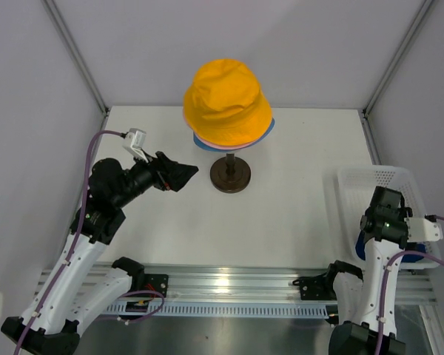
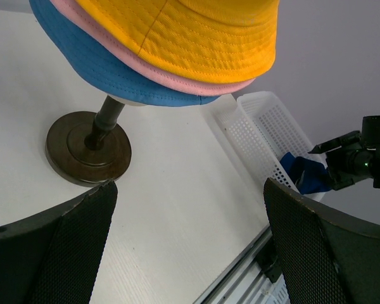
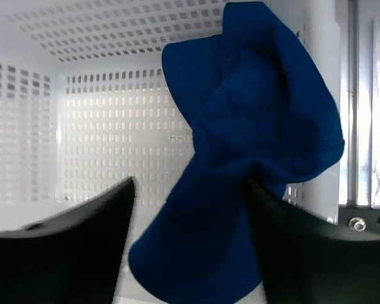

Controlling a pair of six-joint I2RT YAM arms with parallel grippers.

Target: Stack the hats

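Upper centre of the overhead view, the yellow-orange hat [image 1: 226, 100] caps the pink hat [image 2: 145, 63] and light blue hat [image 2: 95, 66] on the stand [image 1: 230, 175]. Lower right, the right gripper [image 3: 189, 183] closes on the crumpled navy hat [image 3: 253, 126] inside the white basket [image 1: 370, 177] — the left gripper [image 2: 190, 185] gapes wide.

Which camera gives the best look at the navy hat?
Right wrist: the navy hat fills the frame inside the right gripper. Top external shows a sliver under the right arm; left wrist, a small patch.
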